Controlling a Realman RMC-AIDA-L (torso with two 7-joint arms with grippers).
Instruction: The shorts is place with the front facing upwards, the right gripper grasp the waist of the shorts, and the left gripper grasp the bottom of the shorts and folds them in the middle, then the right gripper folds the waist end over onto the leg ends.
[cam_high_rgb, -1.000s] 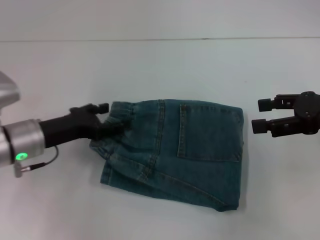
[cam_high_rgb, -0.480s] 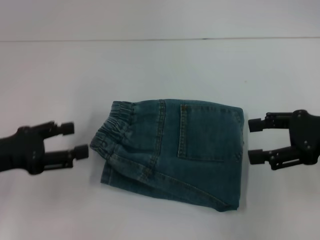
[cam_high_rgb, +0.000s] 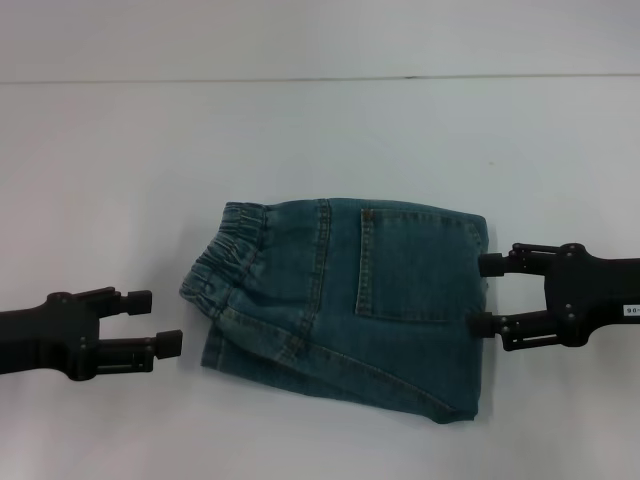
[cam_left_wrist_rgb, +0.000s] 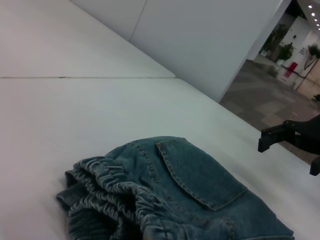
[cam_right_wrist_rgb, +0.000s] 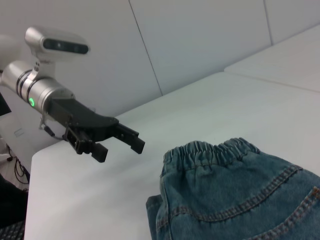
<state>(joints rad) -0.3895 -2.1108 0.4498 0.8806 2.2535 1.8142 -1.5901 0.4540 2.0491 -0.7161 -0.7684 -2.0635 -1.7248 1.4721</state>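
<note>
The shorts (cam_high_rgb: 345, 300) lie folded on the white table (cam_high_rgb: 320, 130), back pocket up, their long axis running across from one arm to the other. The elastic waist (cam_high_rgb: 222, 260) sits bunched at the end toward the left tool (cam_high_rgb: 155, 320), and a straight edge faces the right tool (cam_high_rgb: 488, 294). The right tool has its jaws spread with the tips right at that edge, gripping nothing. The left tool, likewise spread and empty, hangs apart from the waistband. Of the two, the right is nearer the cloth. Whether further folding remains I cannot judge from here.
</note>
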